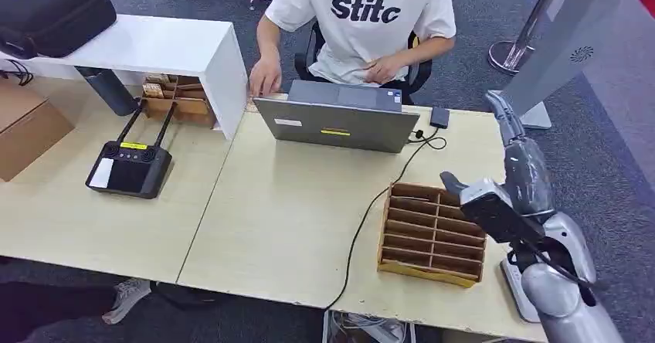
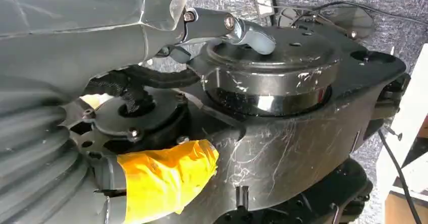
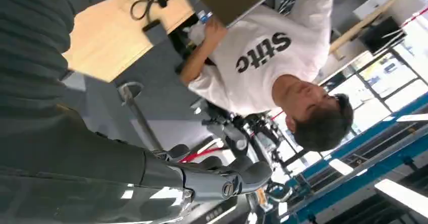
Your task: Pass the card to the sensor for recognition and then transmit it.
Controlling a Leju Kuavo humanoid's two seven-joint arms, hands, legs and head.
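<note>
We judge the card not yet picked up: our right hand (image 1: 516, 154) hovers raised and empty, fingers extended, beyond the wooden slotted rack (image 1: 431, 233), and must next reach down; the left hand's (image 2: 224, 30) fingers we cannot tell.

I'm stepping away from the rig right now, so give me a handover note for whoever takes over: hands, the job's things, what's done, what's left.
Right hand: raised off the table's right end, fingers apart from the thumb, nothing seen between them.
Left hand: hanging by the robot's body; its hold cannot be judged.
Card: I can't make one out. The wooden slotted box stands on the table beside the right arm.
Done: nothing evident.
Left: pick up the card, present it to the sensor, pass it on.
</note>
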